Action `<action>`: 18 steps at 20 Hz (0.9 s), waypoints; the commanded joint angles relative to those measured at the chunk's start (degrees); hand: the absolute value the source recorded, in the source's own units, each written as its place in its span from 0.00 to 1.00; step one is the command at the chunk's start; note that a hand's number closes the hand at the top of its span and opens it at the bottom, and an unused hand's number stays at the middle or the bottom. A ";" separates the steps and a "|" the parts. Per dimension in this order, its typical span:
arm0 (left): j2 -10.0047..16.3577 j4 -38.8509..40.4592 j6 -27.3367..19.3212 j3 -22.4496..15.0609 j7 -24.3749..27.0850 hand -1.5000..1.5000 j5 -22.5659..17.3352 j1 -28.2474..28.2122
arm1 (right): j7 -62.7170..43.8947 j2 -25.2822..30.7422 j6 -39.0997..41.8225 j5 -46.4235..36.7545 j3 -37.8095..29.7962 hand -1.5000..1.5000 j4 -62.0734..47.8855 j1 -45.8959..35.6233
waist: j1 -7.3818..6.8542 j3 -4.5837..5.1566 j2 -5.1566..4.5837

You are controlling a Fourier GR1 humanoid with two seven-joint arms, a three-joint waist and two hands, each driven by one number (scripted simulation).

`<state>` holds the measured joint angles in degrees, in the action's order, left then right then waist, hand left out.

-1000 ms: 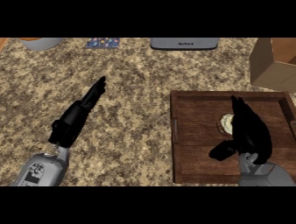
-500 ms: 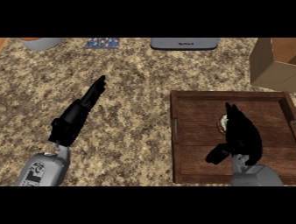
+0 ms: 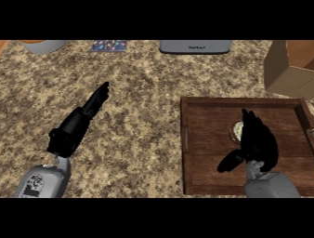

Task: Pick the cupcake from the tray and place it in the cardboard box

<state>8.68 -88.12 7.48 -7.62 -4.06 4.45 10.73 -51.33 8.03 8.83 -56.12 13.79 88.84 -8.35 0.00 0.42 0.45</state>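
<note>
Two hands are showing. The right robot hand [image 3: 259, 142] is hovering over the tray [image 3: 208, 160], fingers straight, thumb spread, grasping nothing and half covering the cupcake [image 3: 236, 131] sitting there. The left robot hand [image 3: 77, 125] is resting open above the tabletop [image 3: 139, 88]. The box [image 3: 297, 69] is standing just beyond the tray.

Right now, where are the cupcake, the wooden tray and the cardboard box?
cupcake [image 3: 236, 132], head view, on its uncovered left side.
wooden tray [image 3: 208, 169], head view, on the bare floor near its left wall.
cardboard box [image 3: 291, 76], head view, on its outer side wall.
</note>
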 commanded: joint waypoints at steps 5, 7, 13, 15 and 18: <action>-1.25 -4.49 0.41 0.41 -4.32 0.50 0.16 -0.10 | 4.22 0.53 1.26 0.16 -1.23 1.00 -4.90 -0.13 | -0.21 -0.43 -0.40; 0.09 -4.56 2.37 1.71 -3.64 0.50 -1.11 -1.56 | 4.83 0.16 -0.35 -2.19 -0.50 1.00 -6.72 -1.74 | -0.28 -0.43 -0.42; -2.39 2.31 -0.85 1.24 -0.24 0.50 2.18 1.91 | 27.61 12.12 1.81 4.04 -2.00 1.00 -7.87 -1.88 | 0.00 -0.49 -0.77; -1.03 -0.22 1.00 1.20 0.27 0.50 1.17 0.25 | 36.96 16.79 3.18 6.43 -2.23 1.00 -8.22 -2.09 | -0.59 -0.52 -0.69; -1.18 2.22 1.27 1.43 2.24 0.50 1.54 0.06 | 44.66 20.56 -1.31 4.97 -4.57 1.00 -11.93 -3.38 | -0.22 -0.46 -0.64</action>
<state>7.61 -87.48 8.56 -6.17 -4.06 5.55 11.58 -18.17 22.37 9.95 -51.12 10.87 80.58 -11.07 -0.31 0.09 0.06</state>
